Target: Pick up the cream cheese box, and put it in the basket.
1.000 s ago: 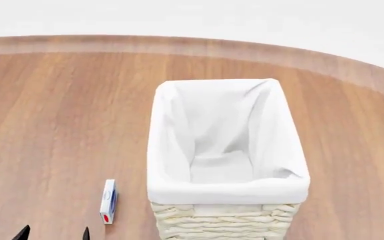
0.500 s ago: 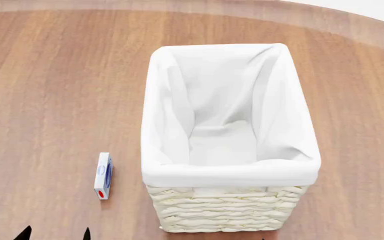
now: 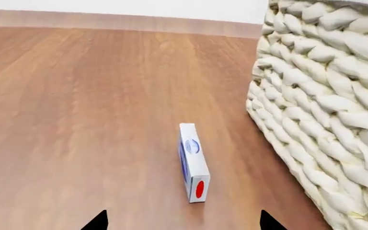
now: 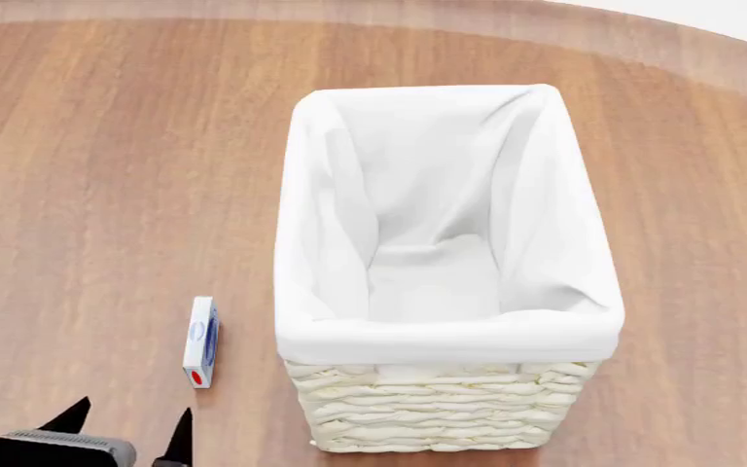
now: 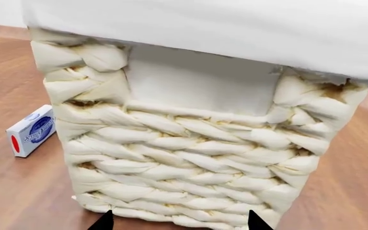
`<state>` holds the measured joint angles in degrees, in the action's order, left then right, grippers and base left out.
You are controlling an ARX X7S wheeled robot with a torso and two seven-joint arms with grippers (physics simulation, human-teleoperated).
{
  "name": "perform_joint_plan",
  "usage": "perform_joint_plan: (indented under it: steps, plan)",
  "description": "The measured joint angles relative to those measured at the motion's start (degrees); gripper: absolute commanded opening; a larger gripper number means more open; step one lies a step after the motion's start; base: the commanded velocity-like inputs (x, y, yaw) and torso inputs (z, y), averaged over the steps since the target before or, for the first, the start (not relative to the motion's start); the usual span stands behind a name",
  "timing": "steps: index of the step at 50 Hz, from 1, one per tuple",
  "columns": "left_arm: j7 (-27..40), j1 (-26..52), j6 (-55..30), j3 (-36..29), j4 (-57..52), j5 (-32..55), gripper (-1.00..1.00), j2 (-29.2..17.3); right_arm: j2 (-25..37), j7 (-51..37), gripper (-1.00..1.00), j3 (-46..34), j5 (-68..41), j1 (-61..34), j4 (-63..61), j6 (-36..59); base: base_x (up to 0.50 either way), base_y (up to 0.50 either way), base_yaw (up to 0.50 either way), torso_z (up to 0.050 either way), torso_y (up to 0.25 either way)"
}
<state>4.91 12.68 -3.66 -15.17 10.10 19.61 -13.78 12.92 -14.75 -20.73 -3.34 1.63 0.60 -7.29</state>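
The left end effector (image 4: 124,430) is open and empty; the cream cheese box (image 4: 199,341) stands on edge just ahead of it, beside the basket (image 4: 445,336). Advance centred, pinching its thin faces.

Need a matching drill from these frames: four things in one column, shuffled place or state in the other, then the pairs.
Things:
1. small white cream cheese box with blue print
2. tall cream woven wicker basket
3. left gripper
4. brown wooden table

States:
A. open, short of the box
B. holds only a white cloth liner
C. on its narrow edge, left of the basket
D. bears both items

Pairs: 1-C, 2-B, 3-A, 4-D
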Motion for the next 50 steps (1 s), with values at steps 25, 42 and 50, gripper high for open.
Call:
perform_joint_plan:
  steps: [25, 42, 50]
  plan:
    - [-9.1, 12.4, -2.9, -0.9, 15.5, 4.8, 1.00, 1.9, 0.3, -0.6, 1.00, -1.5, 0.4, -0.3, 0.2, 0.0, 0.00, 0.00, 0.00, 0.000, 0.000]
    - [-12.0, 20.4, -0.8, -0.8, 29.2, 5.1, 1.00, 4.3, 0.3, -0.7, 1.00, -2.5, 0.4, -0.7, 1.7, -0.9, 0.00, 0.00, 0.00, 0.000, 0.000]
    - [-13.6, 26.1, 2.0, 0.0, 40.0, 5.2, 1.00, 5.9, 0.5, -0.8, 1.00, -2.8, 0.3, -0.6, 2.2, -1.5, 0.00, 0.00, 0.00, 0.000, 0.000]
